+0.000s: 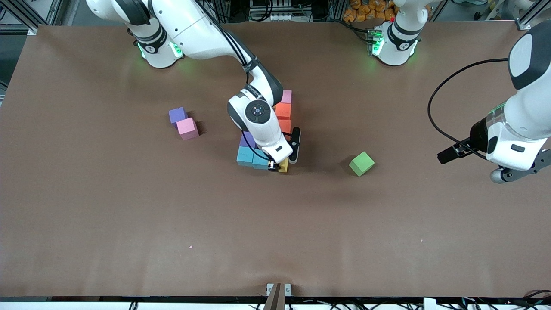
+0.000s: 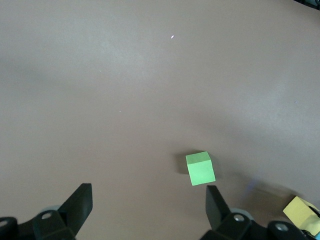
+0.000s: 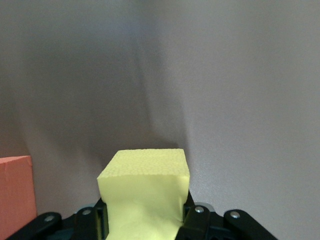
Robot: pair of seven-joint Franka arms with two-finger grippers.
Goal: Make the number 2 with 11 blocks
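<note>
number 2 [image 1: 270, 133]: middle rows hidden under right arm | yellow block [image 1: 283, 165]: only a sliver shows at the wrist's 5 o'clock | right gripper [image 3: 145, 220]: fingers cut by frame edge | left gripper [image 2: 147, 210]: fingertips only, body cut off; visible in front view

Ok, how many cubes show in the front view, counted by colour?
pink cubes: 2
purple cubes: 2
orange or red cubes: 2
light blue cubes: 2
yellow cube: 1
green cube: 1
Total: 10 in view; the right arm hides more of the figure.
</note>
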